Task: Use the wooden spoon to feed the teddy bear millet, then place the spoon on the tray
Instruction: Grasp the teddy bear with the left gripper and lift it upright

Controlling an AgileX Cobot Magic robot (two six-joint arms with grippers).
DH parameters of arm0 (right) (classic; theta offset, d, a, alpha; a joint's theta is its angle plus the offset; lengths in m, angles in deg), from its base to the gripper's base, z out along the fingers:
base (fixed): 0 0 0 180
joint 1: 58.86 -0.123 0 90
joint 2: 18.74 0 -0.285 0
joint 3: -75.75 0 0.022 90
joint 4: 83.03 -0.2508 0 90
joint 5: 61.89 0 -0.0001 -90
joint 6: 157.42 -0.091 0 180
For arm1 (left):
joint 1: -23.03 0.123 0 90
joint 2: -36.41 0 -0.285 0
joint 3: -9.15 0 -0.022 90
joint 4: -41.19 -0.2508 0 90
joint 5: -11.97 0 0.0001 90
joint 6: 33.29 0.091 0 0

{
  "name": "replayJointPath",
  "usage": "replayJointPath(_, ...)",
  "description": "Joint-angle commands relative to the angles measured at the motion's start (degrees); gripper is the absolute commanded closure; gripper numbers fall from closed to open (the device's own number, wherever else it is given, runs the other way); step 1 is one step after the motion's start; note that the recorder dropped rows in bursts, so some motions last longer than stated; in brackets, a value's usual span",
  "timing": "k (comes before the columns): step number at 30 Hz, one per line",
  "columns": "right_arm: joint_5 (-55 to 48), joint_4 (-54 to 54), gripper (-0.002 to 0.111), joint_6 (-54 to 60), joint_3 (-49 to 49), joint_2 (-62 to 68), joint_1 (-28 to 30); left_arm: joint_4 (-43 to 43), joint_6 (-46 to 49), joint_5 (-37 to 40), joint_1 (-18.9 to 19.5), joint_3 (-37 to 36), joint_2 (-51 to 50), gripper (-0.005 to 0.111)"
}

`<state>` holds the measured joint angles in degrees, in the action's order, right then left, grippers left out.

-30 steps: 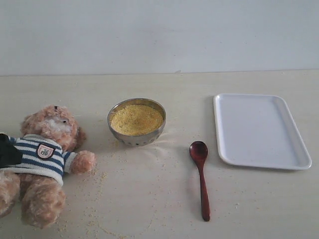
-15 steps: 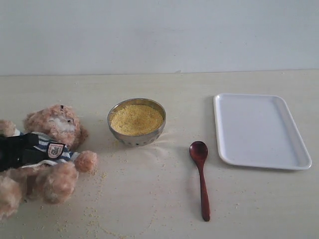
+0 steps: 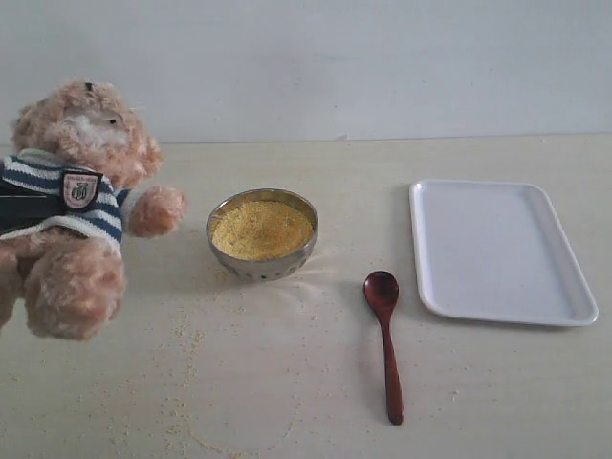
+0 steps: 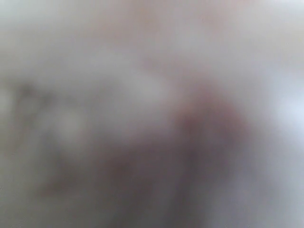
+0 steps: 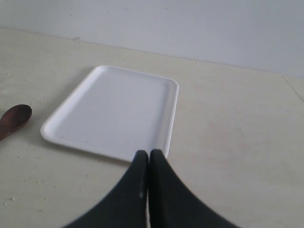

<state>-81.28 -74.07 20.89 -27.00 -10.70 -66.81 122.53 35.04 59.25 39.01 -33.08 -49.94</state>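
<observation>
The teddy bear (image 3: 81, 182) is held upright off the table at the far left, facing the camera. My left gripper (image 3: 24, 208), a black shape, is clamped across its striped shirt. The left wrist view is only a blur of fur. The steel bowl (image 3: 225, 251) of millet (image 3: 261, 229) sits just right of the bear's paw. The wooden spoon (image 3: 386, 335) lies on the table, bowl end away from the front edge, left of the white tray (image 3: 497, 251). My right gripper (image 5: 148, 154) is shut and holds nothing, high above the table and well back from the tray (image 5: 114, 111); the spoon's bowl (image 5: 13, 118) shows off to one side.
Stray millet grains (image 3: 182, 382) are scattered on the pale table in front of the bowl and below the bear. A plain white wall runs along the back of the table.
The teddy bear has gone from lying on the table to being lifted and turned upright by my left gripper. The spoon, bowl and tray have not moved.
</observation>
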Motion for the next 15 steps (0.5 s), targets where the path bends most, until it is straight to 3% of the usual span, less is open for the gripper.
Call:
replayJointPath(1,0.46,0.25,0.108,0.02,-0.03,-0.26,0.03,1.69,4.87,0.69,0.17,-2.31,0.71,0.102)
replayJointPath(6,0.46,0.25,0.108,0.02,-0.03,-0.26,0.03,11.62,16.37,2.20,0.17,-4.58,-0.91,0.102)
replayJointPath(11,0.46,0.25,0.108,0.02,-0.03,-0.26,0.03,12.54,18.44,2.86,0.65,-4.69,-9.61,0.102)
replayJointPath(15,0.57,0.25,0.108,0.02,-0.03,-0.26,0.03,15.99,23.84,13.47,3.32,-4.45,-20.51,0.102)
